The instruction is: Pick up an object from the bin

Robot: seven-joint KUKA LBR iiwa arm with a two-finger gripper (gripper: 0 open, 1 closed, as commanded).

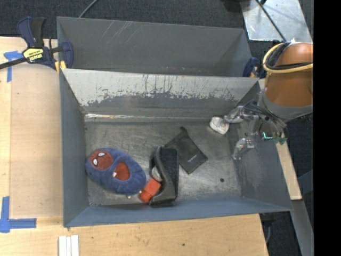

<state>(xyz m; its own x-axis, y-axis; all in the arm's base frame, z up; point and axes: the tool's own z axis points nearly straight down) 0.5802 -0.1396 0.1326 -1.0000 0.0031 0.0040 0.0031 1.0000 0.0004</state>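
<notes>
Near wall of bin (160, 213): small orange piece (151, 189) on the floor close to the wall, touching the lower left of a black case (167, 174). The case stands on edge, open side facing left, something pale just visible inside it.

Left of these: blue plush (114, 170), rounded, lying flat, red patches on its upper face, one like a small masked face. Its right end reaches the orange piece.

A little farther in, right of centre: flat black pad (186, 151), roughly square, lying turned at an angle on the floor. Its left corner is just beside the top of the case; contact cannot be told.

Floor right of the pad is bare, scuffed metal, one dark speck.

Farther, right side of bin: gripper (234, 135) low over the floor near the right wall, hanging from the arm's orange cover (287, 81). The two metal fingers (241, 146) stand spread apart, one nearer, one farther, with nothing between them.

White lump (217, 124): small, crumpled, on the floor toward the far right corner, just beside the tip of the farther finger, on its left. Touching or not cannot be told. It is the closest thing to the gripper and well apart from the plush, case and pad.

Far wall: streaked and scratched along its upper part.
</notes>
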